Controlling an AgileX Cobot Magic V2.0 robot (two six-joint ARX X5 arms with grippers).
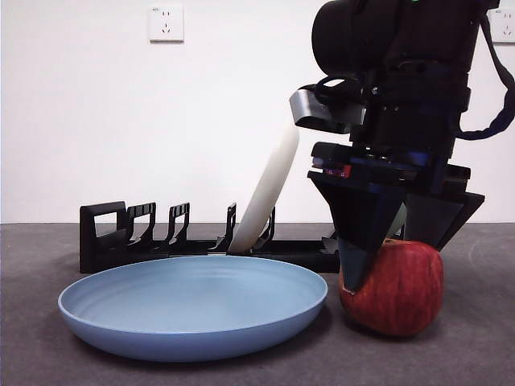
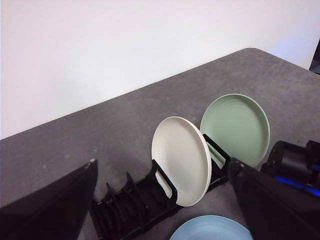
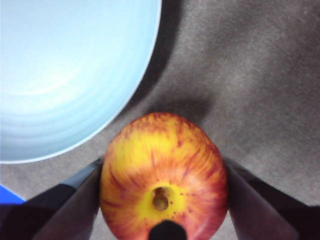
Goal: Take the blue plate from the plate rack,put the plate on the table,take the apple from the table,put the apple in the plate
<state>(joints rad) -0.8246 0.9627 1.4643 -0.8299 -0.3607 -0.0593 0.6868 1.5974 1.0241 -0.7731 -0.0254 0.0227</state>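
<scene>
Right gripper straight down, jaws astride the apple.

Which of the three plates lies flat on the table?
The blue plate, flat beside the apple; the white plate and green plate stand upright in the rack.

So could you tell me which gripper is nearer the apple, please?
Right. The right gripper straddles the apple, one jaw on each side; the left gripper hangs above the plate rack.
</scene>
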